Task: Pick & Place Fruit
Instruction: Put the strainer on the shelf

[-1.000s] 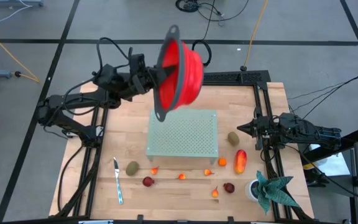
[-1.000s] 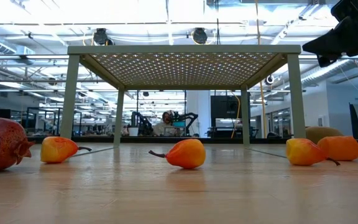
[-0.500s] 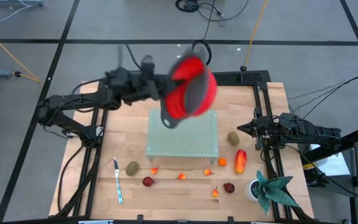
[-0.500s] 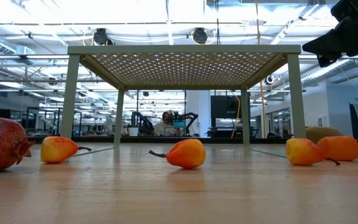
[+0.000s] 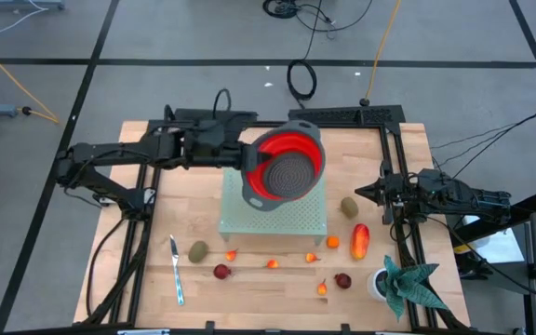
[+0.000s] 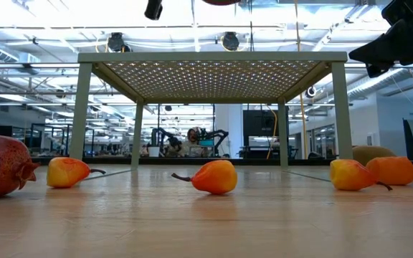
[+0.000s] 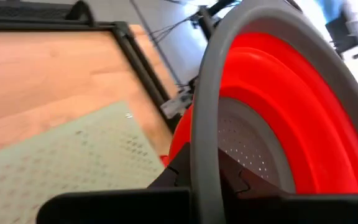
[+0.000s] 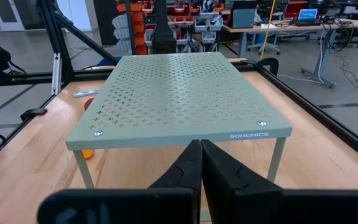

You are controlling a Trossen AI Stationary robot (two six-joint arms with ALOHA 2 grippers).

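Your left gripper (image 5: pixel 247 158) is clamped tight on the grey rim of one red collapsible colander (image 5: pixel 284 166), holding it tilted above the far part of the single pale green perforated stand (image 5: pixel 273 207). You have no fruit in either gripper. Your right gripper (image 5: pixel 363 193) waits with its fingers pressed together and nothing between them, raised over the right edge of the wooden table (image 5: pixel 186 200), just beside the stand.

Count the fruit from the left gripper outward, all of it on the table on the near side of the stand or to its right. You have two kiwis: kiwi (image 5: pixel 349 207) right of the stand, kiwi (image 5: pixel 197 250) near the one silver knife (image 5: pixel 176 269). One long red-orange piece (image 5: pixel 359 239) lies below the right kiwi. Two dark red round ones (image 5: pixel 221 271) (image 5: pixel 342 280) sit farther out. Five tiny orange ones show, for example one (image 5: pixel 272 263) between them. One potted plant (image 5: pixel 400 283) stands farthest.
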